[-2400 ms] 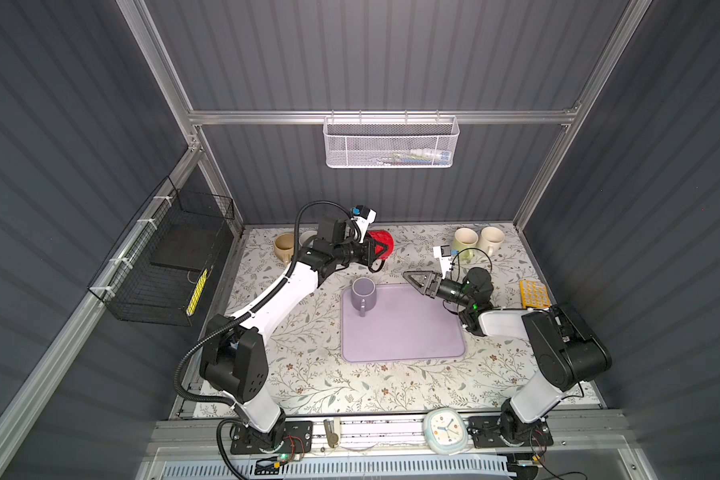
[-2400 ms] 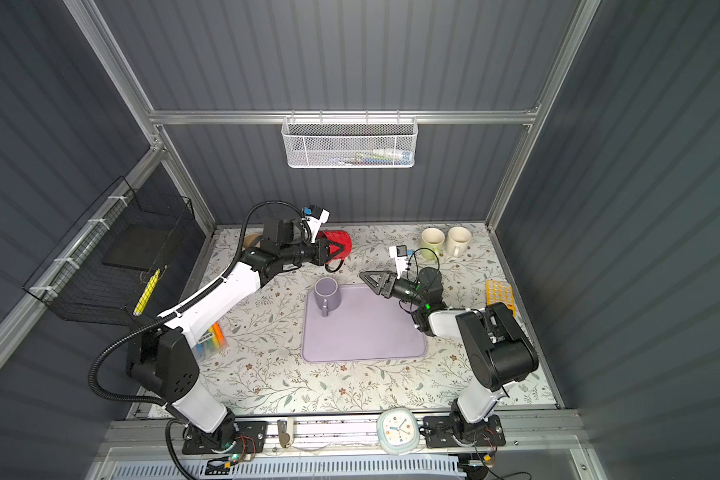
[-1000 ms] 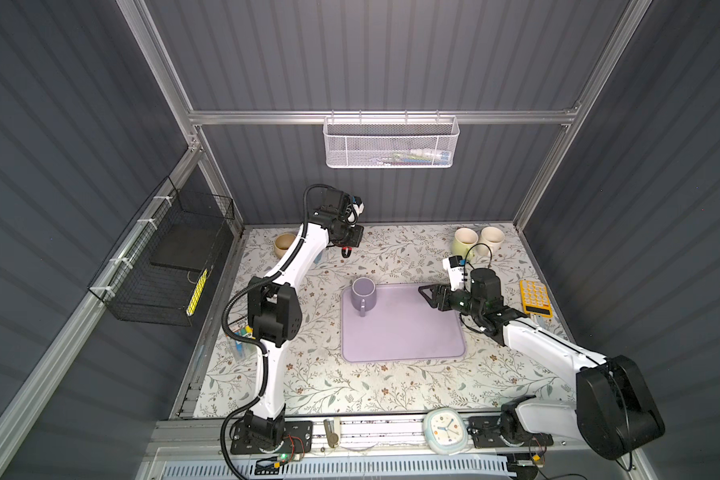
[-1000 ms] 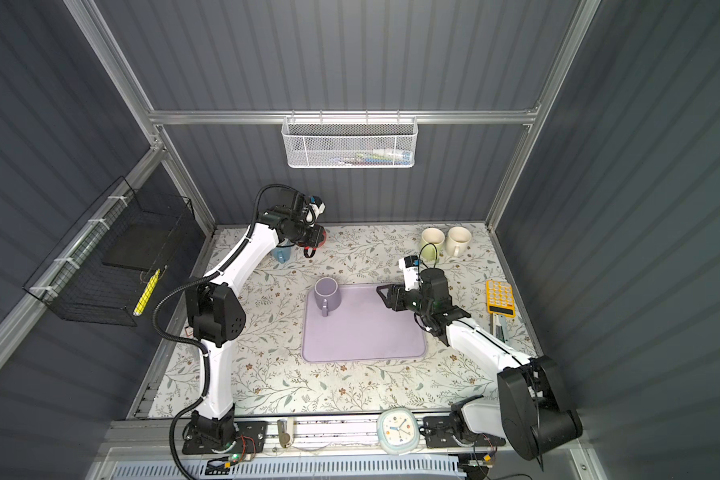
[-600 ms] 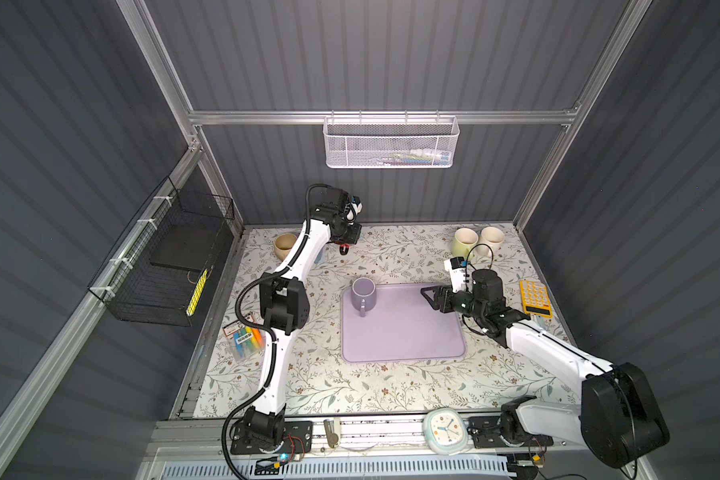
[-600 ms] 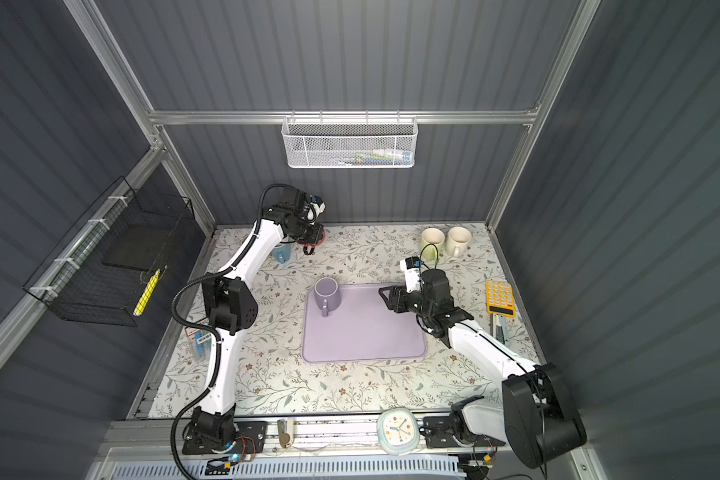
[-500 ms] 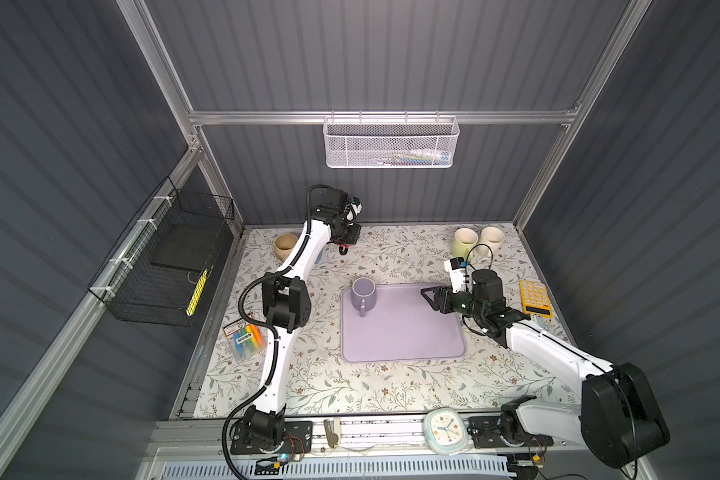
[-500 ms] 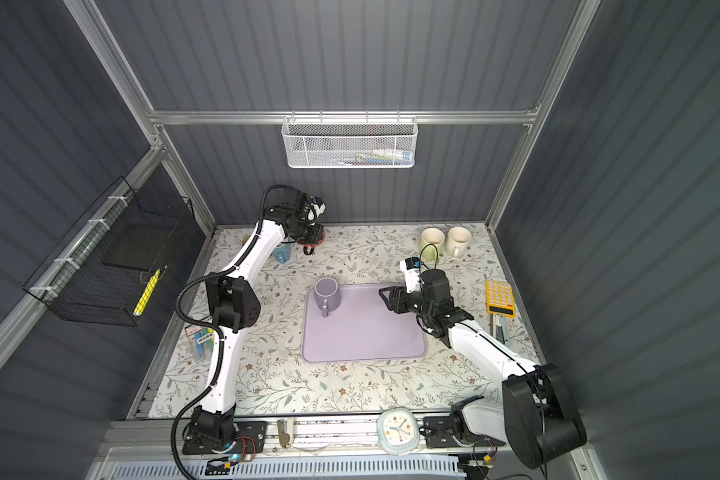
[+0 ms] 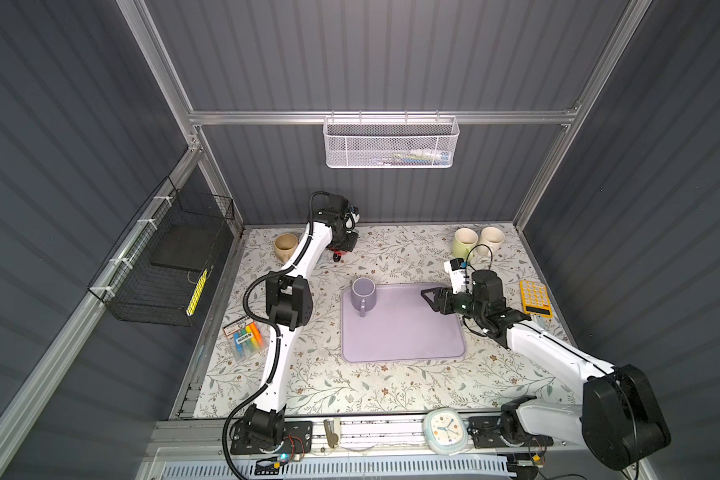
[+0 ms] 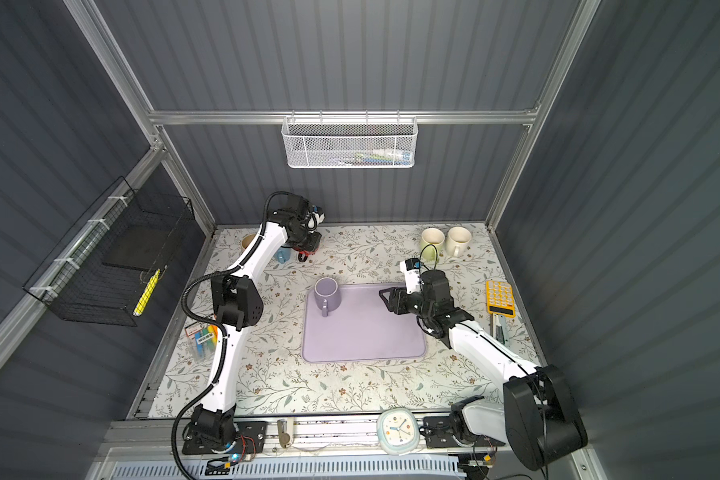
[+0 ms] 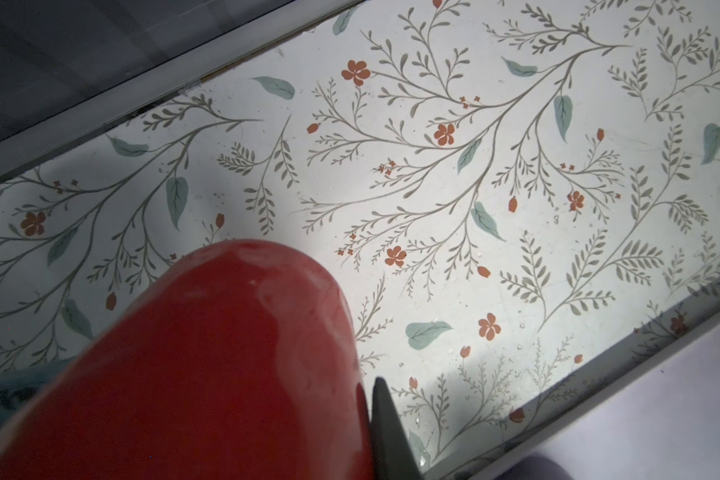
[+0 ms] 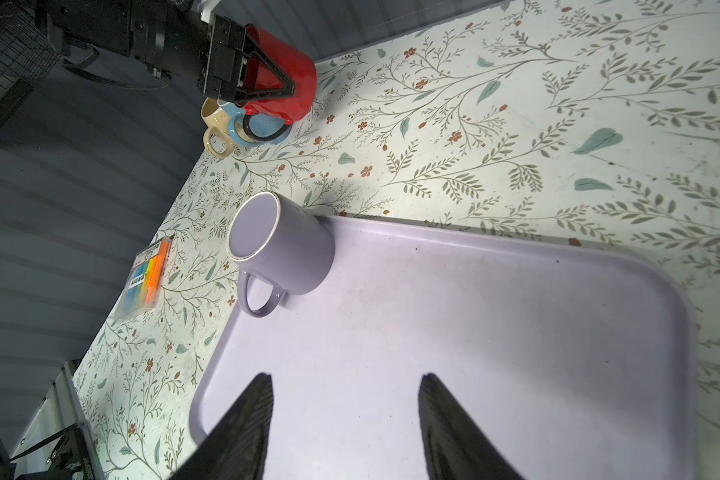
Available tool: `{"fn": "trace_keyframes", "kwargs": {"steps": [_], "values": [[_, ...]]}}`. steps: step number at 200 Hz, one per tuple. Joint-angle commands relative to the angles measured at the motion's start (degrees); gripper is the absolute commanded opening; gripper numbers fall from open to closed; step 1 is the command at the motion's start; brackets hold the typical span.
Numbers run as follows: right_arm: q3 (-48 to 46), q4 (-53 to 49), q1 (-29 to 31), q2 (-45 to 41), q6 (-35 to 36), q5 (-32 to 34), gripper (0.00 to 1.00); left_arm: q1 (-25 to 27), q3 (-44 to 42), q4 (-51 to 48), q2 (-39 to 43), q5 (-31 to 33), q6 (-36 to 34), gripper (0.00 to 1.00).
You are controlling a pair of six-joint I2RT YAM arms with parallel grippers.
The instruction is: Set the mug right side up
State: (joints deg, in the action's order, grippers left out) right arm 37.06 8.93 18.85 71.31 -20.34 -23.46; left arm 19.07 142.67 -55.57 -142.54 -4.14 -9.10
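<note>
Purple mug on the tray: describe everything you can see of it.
The purple mug looks like glossy lavender ceramic, with a loop handle turned toward the table's front. It stands vertical in the far left corner of the matching tray. Its upward face looks flat, ringed by a thin white band, so it appears mouth down. Only the tray touches it; the right gripper, fingers open, is clear of it.

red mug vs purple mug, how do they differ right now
The red mug is gripped by the left claw at the back of the table beside a blue mug. The purple mug stands free, with nothing holding it. The red mug is off the tray, while the purple mug sits in the tray's corner. The open right claw faces the purple mug, not the red mug. Both are glossy mugs.
</note>
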Motion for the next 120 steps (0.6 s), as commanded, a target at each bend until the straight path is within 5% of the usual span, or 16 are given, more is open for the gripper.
{"fn": "trace_keyframes", "kwargs": {"steps": [1, 120], "values": [[0.36, -0.05, 0.48, 0.21, 0.39, 0.59, 0.59, -0.09, 0.88, 0.06, 0.22, 1.75, -2.4, 0.0], [0.95, -0.23, 0.92, 1.24, 0.56, 0.95, 0.59, -0.09, 1.03, -0.39, -2.37, 2.38, -3.11, 0.0]]}}
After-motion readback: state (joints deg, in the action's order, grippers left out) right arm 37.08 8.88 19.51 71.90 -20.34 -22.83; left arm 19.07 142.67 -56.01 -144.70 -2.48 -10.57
